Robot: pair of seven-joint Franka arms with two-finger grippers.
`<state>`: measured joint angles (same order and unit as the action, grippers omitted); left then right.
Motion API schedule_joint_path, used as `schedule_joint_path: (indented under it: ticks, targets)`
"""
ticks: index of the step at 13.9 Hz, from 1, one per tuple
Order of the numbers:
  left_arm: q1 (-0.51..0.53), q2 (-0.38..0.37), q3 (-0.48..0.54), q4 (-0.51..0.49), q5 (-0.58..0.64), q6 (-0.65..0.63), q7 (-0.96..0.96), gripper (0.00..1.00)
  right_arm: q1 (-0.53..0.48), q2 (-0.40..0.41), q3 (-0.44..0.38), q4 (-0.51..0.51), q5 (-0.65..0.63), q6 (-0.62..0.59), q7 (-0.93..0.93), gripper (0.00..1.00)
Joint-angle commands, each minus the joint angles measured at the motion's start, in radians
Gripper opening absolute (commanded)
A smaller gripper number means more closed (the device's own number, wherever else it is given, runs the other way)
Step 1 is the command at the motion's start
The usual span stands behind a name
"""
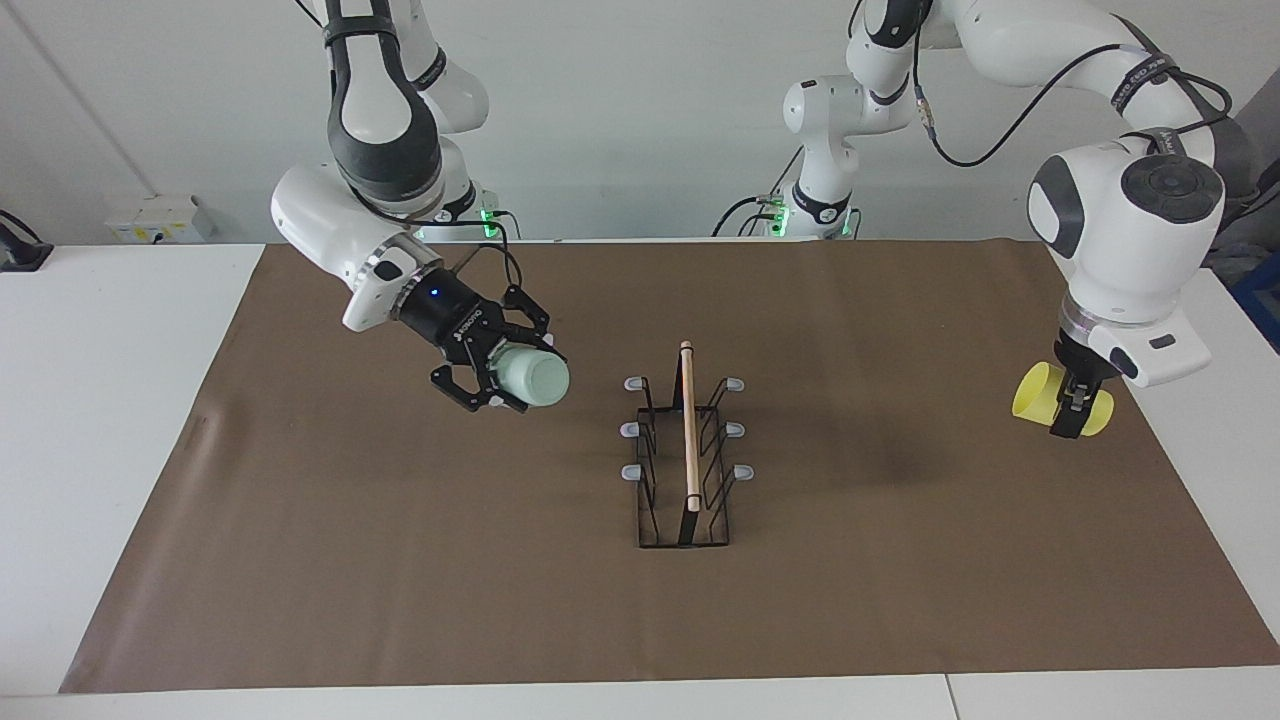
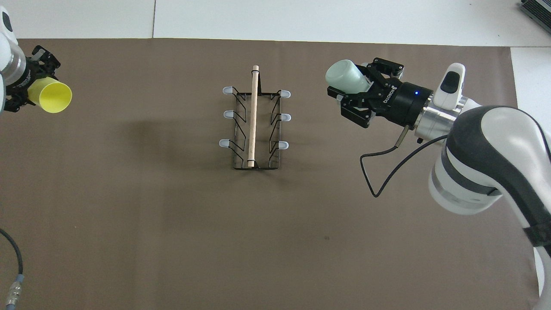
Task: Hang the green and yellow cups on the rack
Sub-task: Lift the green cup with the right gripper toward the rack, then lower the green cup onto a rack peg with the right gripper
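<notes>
Claws clamping cups: right (image 1: 508, 385) gripping green (image 1: 535, 378), left (image 1: 1070, 412) gripping yellow (image 1: 1040, 400). You're risking missing rack (image 1: 687, 450) prongs, tipping rack.

A robotics lab: white table (image 1: 120, 400) under brown mat (image 1: 400, 560), bare wall.

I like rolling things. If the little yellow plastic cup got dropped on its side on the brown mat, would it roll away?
Probably, but in a curve: the small yellow plastic cup tapers, its open mouth wider than its base. It looks thin and light, since the left gripper carries it sideways above the brown mat. It has no handle to stop it.
</notes>
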<state>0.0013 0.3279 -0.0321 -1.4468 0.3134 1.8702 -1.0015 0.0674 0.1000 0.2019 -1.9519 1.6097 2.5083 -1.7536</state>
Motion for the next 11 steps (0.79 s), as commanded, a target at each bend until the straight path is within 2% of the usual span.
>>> schedule_joint_path:
  ticks: [1,5,8,11]
  targets:
    - [-0.038,-0.043,0.017,-0.056,0.067,-0.003,-0.025,0.0,0.057,-0.026,0.005,-0.064,0.188,0.088,-0.142,0.0]
    - [-0.043,-0.047,0.017,-0.063,0.116,-0.006,-0.084,0.0,0.182,-0.016,0.005,-0.062,0.372,0.233,-0.206,0.0]
    - [-0.031,-0.049,0.018,-0.073,0.133,0.007,-0.085,0.0,0.196,0.027,0.005,-0.045,0.571,0.241,-0.419,0.0]
    - [-0.032,-0.075,0.018,-0.134,0.177,0.041,-0.085,0.0,0.223,0.055,0.005,-0.047,0.662,0.241,-0.492,0.0]
